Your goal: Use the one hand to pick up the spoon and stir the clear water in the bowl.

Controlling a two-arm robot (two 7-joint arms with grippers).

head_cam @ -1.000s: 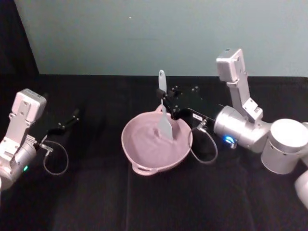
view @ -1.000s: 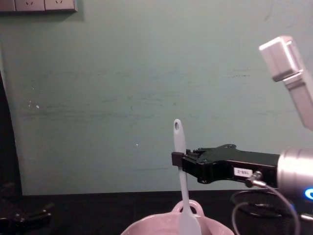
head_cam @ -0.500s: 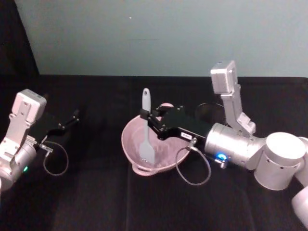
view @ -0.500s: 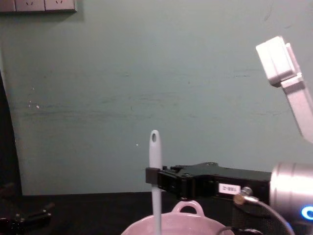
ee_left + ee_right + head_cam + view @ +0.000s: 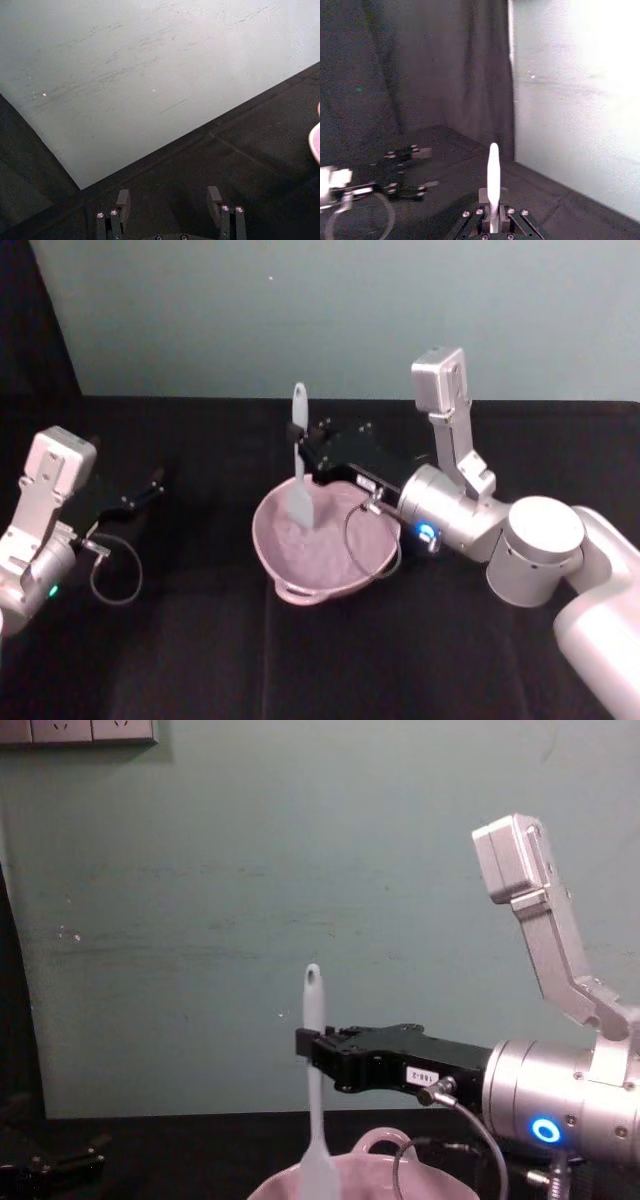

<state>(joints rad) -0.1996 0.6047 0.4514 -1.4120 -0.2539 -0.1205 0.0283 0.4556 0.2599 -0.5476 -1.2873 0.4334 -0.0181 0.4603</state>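
Right gripper (image 5: pixel 298 440) clamps white paddle-headed spoon (image 5: pixel 300 505) upright, head inside pink bowl (image 5: pixel 262 540).

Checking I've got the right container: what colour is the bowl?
The bowl is pale pink, clearest in the head view.

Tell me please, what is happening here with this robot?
The right gripper is shut on the handle of a white spoon and holds it upright, with the flat head down inside the pink bowl, near its far left side. How deep the head sits cannot be told. The left gripper rests open and empty, off to the left over the black table.
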